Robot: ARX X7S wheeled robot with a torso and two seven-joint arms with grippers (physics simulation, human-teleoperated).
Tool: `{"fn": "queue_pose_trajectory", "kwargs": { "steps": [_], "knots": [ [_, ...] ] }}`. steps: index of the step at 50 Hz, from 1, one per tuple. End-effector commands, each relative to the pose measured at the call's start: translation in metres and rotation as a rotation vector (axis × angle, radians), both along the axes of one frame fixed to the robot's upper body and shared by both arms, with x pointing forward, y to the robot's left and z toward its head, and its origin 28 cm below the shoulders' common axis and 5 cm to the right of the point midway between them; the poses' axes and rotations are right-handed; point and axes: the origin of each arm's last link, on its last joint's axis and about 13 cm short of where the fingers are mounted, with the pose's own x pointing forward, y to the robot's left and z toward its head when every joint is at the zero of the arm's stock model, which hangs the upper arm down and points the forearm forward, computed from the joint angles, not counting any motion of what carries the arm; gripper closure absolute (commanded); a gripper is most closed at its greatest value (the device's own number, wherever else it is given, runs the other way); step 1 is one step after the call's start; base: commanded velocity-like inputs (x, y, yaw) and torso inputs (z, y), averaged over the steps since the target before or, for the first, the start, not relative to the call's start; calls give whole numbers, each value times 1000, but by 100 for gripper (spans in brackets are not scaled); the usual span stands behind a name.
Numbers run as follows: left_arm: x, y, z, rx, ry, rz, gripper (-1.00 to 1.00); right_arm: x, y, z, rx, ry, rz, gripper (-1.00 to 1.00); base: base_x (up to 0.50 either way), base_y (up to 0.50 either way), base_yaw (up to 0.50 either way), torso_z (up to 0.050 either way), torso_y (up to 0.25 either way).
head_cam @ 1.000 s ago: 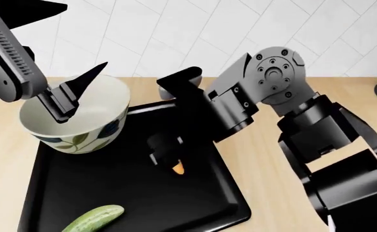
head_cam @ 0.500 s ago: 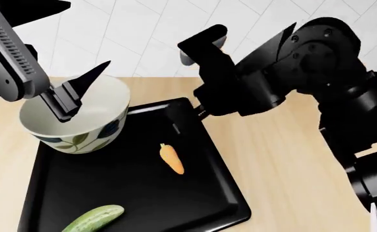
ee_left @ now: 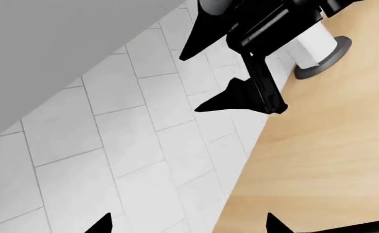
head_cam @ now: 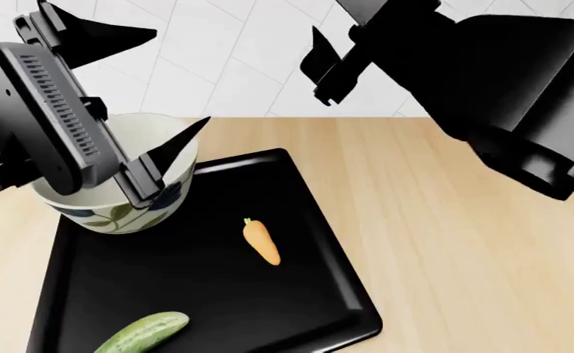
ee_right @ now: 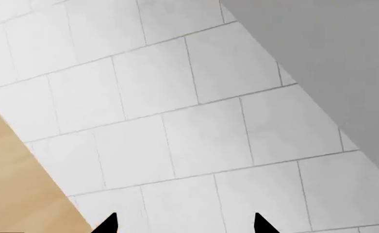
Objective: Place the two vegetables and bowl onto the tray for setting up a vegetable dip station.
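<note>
Left end effector: fingers spread and empty, raised above the bowl, as a second ago. Right end effector: also spread and empty, lifted high against the tiled wall; a second ago it sat low over the carrot, which it has since let go. In the left wrist view the right end effector shows two separated finger tips above the far edge of the table, near a white cylinder on a grey base.

All three task items lie on the tray, which occupies the near left part of the table. The bowl stands at the tray's far left corner, the carrot lies near its middle toward the right rim, and the cucumber lies at its near edge, partly cut off by the view.

Judgement: with both arms withdrawn and nothing held, the placement appears complete.
</note>
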Motion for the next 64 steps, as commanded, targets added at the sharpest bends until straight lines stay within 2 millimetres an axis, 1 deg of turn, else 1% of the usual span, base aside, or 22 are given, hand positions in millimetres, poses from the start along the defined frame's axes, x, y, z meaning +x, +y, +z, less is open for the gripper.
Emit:
{"fn": "queue_pose_trajectory", "kwargs": {
  "steps": [1,5,8,10,13,14,20,22,24,27,28,29,31,33,37,39,45,52,54,55,57,64],
  "knots": [
    [4,-6,-7,-10,0,-36,-100,-11,-4,9,-102,-212,74,-100,0,0,0,0,0],
    [4,-5,-2,-6,-9,-34,-100,-13,-8,9,-116,-204,74,-100,0,0,0,0,0],
    [4,-6,-3,-7,-13,-33,-100,-18,-11,12,-69,-194,91,-100,0,0,0,0,0],
    [4,-5,-3,-11,-15,-30,-100,-27,-14,7,-56,-182,134,-100,0,0,0,0,0],
    [4,-5,-4,-14,-17,-27,-100,-31,-19,1,-20,-188,136,-100,0,0,0,0,0],
    [5,-5,-4,-14,-18,-29,-100,-33,-21,2,18,-175,133,-100,0,0,0,0,0],
    [8,-7,-3,-19,-42,-32,-100,-42,-25,5,70,-151,172,-100,0,0,0,0,0],
    [9,-7,0,-30,-58,-22,-100,-45,-25,6,99,-115,194,-100,0,0,0,0,0],
    [9,-7,2,-33,-71,-21,-100,-47,-25,11,126,-71,213,-100,0,0,0,0,0],
    [11,-7,6,-46,-97,-10,-100,-47,-25,18,165,-64,232,-100,0,0,0,0,0],
    [12,-7,10,-49,-122,-1,-100,-48,-25,25,159,-43,253,-100,0,0,0,0,0],
    [13,-7,11,-49,-131,4,-100,-49,-24,27,159,-34,267,-100,0,0,0,0,0],
    [16,-7,19,-82,-163,23,-100,-52,-23,28,148,-22,286,-100,0,0,0,0,0],
    [18,-8,22,-88,-186,38,-100,-56,-22,25,129,6,303,-100,0,0,0,0,0],
    [18,-8,21,-86,-198,39,-100,-68,-23,20,50,97,337,-100,0,0,0,0,0],
    [18,-8,21,-86,-198,38,-100,-73,-22,21,-2,85,349,-100,0,0,0,0,0],
    [19,-9,22,-89,-208,39,-100,-85,-22,25,-70,159,400,-100,0,0,0,0,0],
    [19,-9,23,-90,-216,38,-100,-84,-21,37,-74,100,406,-100,0,0,0,0,0],
    [19,-9,24,-93,-222,37,-100,-83,-20,42,-70,65,406,-100,0,0,0,0,0],
    [19,-9,25,-94,-227,37,-100,-82,-20,46,-70,17,402,-100,0,0,0,0,0],
    [19,-10,26,-98,-233,36,-100,-81,-19,52,-35,-4,404,-100,0,0,0,0,0],
    [19,-10,26,-97,-238,32,-100,-79,-18,57,-20,-52,392,-100,0,0,0,0,0]
  ]
}}
